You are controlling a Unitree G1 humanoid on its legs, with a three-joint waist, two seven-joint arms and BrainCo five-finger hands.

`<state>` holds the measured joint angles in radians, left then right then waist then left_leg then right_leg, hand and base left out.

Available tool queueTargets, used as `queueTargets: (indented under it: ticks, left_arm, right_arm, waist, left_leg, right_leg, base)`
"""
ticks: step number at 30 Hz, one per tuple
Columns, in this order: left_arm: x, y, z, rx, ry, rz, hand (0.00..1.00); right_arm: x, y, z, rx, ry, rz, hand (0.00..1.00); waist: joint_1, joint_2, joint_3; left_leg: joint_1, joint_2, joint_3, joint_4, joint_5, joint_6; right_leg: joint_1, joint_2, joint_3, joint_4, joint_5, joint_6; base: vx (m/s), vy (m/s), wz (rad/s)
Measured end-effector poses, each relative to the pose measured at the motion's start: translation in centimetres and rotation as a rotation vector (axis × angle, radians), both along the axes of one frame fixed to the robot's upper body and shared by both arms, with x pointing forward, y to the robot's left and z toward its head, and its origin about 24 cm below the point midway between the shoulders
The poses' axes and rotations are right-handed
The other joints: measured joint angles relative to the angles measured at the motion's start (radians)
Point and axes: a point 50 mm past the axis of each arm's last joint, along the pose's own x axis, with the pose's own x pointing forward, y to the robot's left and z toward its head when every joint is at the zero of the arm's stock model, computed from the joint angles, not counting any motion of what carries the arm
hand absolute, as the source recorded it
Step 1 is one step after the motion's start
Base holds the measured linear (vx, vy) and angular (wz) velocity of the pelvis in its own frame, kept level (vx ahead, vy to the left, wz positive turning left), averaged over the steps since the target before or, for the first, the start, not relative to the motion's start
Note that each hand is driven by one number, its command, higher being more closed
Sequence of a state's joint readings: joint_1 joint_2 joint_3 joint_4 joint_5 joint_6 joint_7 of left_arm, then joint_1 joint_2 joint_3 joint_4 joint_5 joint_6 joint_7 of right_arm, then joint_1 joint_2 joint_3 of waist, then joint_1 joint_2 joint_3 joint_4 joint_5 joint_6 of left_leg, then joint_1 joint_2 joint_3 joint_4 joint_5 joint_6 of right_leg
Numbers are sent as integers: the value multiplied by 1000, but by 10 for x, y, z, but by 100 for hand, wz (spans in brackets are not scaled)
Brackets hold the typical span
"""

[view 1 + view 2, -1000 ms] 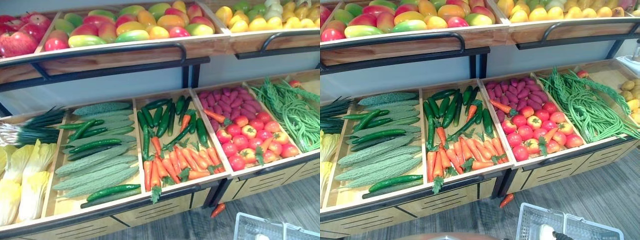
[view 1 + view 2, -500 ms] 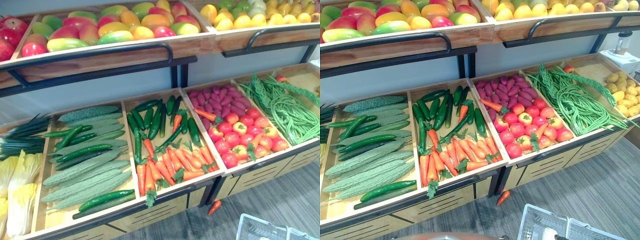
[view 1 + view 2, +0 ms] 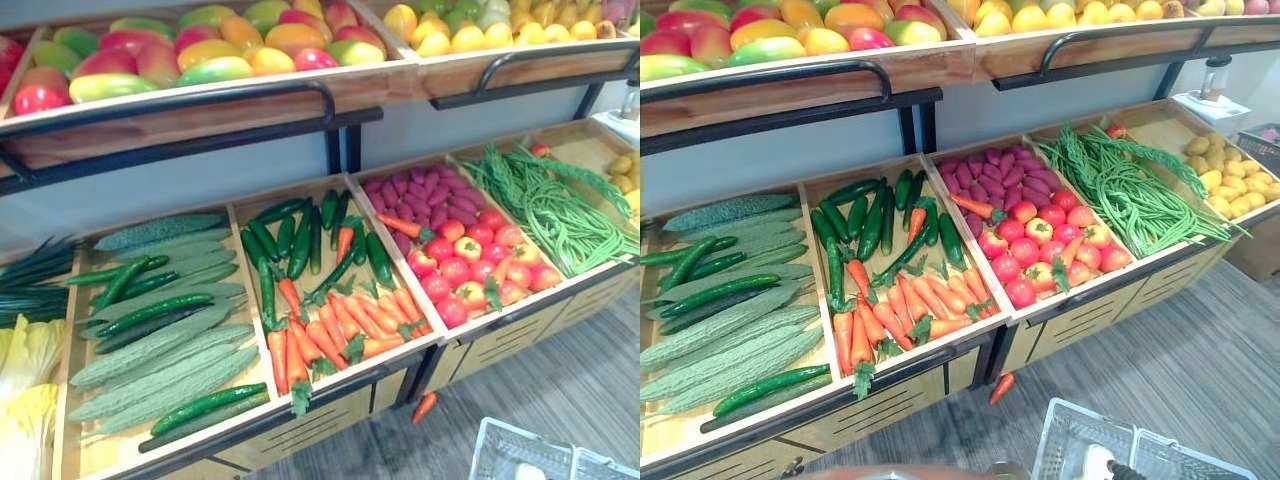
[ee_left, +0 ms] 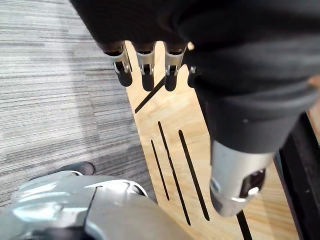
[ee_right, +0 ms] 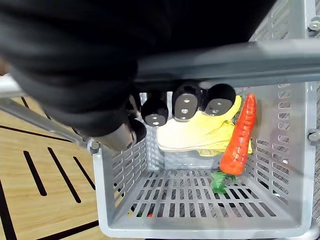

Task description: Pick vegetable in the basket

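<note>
Curling round the basket handle [image 5: 250,62], fingers of the right hand [image 5: 185,105] grip it. The left hand [image 4: 144,62] hangs, fingers relaxed.

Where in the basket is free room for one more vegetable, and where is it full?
The basket's slotted grey panel is bare from the carrot's green top to the rim. Deeper in it is crowded: the carrot and a yellow leafy vegetable lie side by side past the right robot hand, curled round the handle. The left robot hand is open.
</note>
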<state>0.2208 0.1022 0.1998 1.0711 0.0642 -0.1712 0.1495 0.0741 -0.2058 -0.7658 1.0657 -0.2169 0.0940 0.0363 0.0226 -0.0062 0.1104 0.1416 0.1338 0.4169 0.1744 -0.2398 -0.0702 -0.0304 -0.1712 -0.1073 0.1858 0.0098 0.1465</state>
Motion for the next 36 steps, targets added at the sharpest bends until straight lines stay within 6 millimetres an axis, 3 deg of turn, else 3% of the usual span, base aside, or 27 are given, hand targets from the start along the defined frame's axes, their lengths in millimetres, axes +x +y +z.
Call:
queueTargets:
  ticks: [1, 3, 4, 5, 7, 8, 9, 10, 11, 12, 13, 14, 15, 16, 19, 24, 27, 30, 33, 35, 36]
  left_arm:
    - [2, 2, 1, 3, 0, -2, 0]
    - [8, 6, 4, 24, -18, -24, 0]
    - [12, 9, 6, 35, -34, -34, 0]
    - [19, 14, 10, 54, -59, -40, 0]
    - [21, 23, 13, 77, -63, -46, 0]
    - [19, 25, 13, 81, -55, -42, 0]
    - [17, 31, 13, 88, -44, -12, 0]
    - [16, 31, 13, 86, -35, -10, 0]
    - [12, 29, 10, 76, -16, -14, 0]
    - [10, 23, 8, 59, -16, -12, 0]
    - [9, 17, 7, 45, -24, -11, 0]
    - [18, 27, 11, 72, -39, -26, 0]
    - [24, 30, 13, 82, -53, -27, 0]
    - [26, 34, 14, 89, -60, -13, 0]
    - [27, 31, 13, 80, -64, -4, 0]
    - [54, 15, 15, 59, -114, -101, 0]
    - [57, 3, 13, 37, -117, -131, 0]
    - [59, -6, 11, 32, -119, -185, 0]
    - [44, -6, 8, 38, -85, -159, 0]
    - [27, -11, 4, 28, -45, -131, 0]
    - [23, -12, 3, 26, -36, -127, 0]
  right_arm:
    - [-1, 3, -1, 3, -1, 6, 100]
    - [5, 11, -2, 5, -20, 45, 100]
    - [13, 18, -3, 13, -35, 79, 100]
    - [13, 21, -4, 15, -34, 84, 100]
    - [10, 23, -5, 14, -23, 79, 100]
    - [11, 25, -7, 19, -17, 91, 100]
    - [17, 31, -9, 30, -16, 125, 100]
    - [24, 34, -9, 31, -27, 148, 100]
    - [33, 36, -9, 41, -37, 172, 100]
    - [39, 31, -6, 29, -49, 178, 100]
    - [45, 24, -2, 8, -61, 188, 100]
    - [47, 27, -3, 26, -58, 196, 100]
    - [46, 30, -5, 33, -54, 196, 100]
    - [58, 34, -3, 38, -82, 218, 100]
    - [64, 37, -2, 27, -106, 253, 100]
    - [45, 36, -5, 0, -70, 311, 100]
    - [36, 36, -7, -13, -43, 305, 100]
    - [21, 34, -9, -21, -13, 269, 100]
    - [23, 34, -8, -35, -10, 273, 100]
    - [34, 32, -6, -51, -19, 314, 100]
    - [36, 30, -5, -54, -18, 322, 100]
  waist:
    - [-1, 0, 0]
    - [4, 31, 5]
    - [6, 42, 13]
    - [3, 30, 25]
    - [6, 21, 24]
    - [7, 8, 22]
    - [14, -27, 40]
    - [13, -27, 50]
    - [19, -7, 45]
    - [16, 13, 44]
    - [11, 30, 46]
    - [11, -4, 51]
    - [13, -22, 57]
    - [26, -25, 63]
    - [17, -9, 59]
    - [-36, -6, 59]
    - [-51, 6, 58]
    - [-52, 13, 57]
    - [-45, 12, 54]
    - [-18, 17, 52]
    - [-17, 21, 50]
  left_leg:
    - [1, 8, 10, 6, -4, 2]
    - [-11, 70, 71, 5, 9, 20]
    - [-21, 99, 107, 2, 31, 13]
    - [-17, 107, 131, -17, 49, 12]
    - [-16, 124, 172, -24, 63, 7]
    - [-18, 122, 196, -15, 68, 7]
    - [-38, 132, 229, 68, 63, 18]
    - [-71, 155, 233, 131, 61, 39]
    - [-91, 104, 184, 51, 38, 36]
    - [-101, 94, 182, -8, 113, 80]
    - [-91, 100, 242, -51, 166, 85]
    - [-86, 58, 294, -69, 156, 77]
    - [-88, 58, 320, -64, 155, 76]
    - [-88, 86, 383, -49, 161, 68]
    - [-68, 150, 475, -17, 173, 50]
    - [-59, 185, 502, -35, 229, -21]
    - [-42, 187, 494, -41, 256, -25]
    - [-33, 184, 410, -37, 262, -22]
    - [-53, 150, 100, 3, 240, -23]
    - [-55, 43, -183, -2, 139, -24]
    - [-54, 25, -223, -11, 121, -22]
  right_leg:
    - [-7, 9, 5, 4, 20, -2]
    - [-22, 60, 1, -57, 148, -16]
    - [-79, 55, -72, 102, 92, -80]
    - [-112, 17, -134, 283, 38, -109]
    - [-105, -31, -188, 407, 23, -131]
    - [-92, -60, -207, 413, 41, -131]
    - [-69, -58, -268, 345, 65, -146]
    - [-61, -50, -284, 299, 85, -174]
    - [-25, -28, -246, 163, 107, -205]
    - [-15, -16, -248, 157, 93, -198]
    - [-36, -51, -295, 301, 10, -184]
    - [-23, -133, -313, 381, -45, -150]
    - [-5, -146, -329, 348, -46, -141]
    - [6, -112, -369, 254, -54, -119]
    - [69, -26, -414, 59, -52, -103]
    - [113, 67, -406, -135, -72, -72]
    - [124, 85, -385, -153, -75, -76]
    - [118, 97, -329, -163, -85, -95]
    - [78, 98, -183, -161, -75, -101]
    - [4, 111, 0, -145, -53, -110]
    - [-7, 119, 33, -147, -44, -108]
  base:
    - [-124, 92, -51]
    - [-82, 69, -66]
    - [-52, 52, -67]
    - [-32, 37, -59]
    - [35, -12, -59]
    - [101, -105, -123]
    - [78, -122, -123]
    - [-114, -147, -153]
    - [-248, -89, -112]
    - [-297, -58, -130]
    - [-120, -26, -117]
    - [-52, -95, -107]
    - [-33, -187, -133]
    - [-59, -240, -146]
    - [-61, -271, -124]
    - [-108, -293, -46]
    - [-136, -124, -25]
    - [-127, -55, -42]
    - [-72, 12, -124]
    - [-35, 134, -200]
    - [-59, 137, -179]
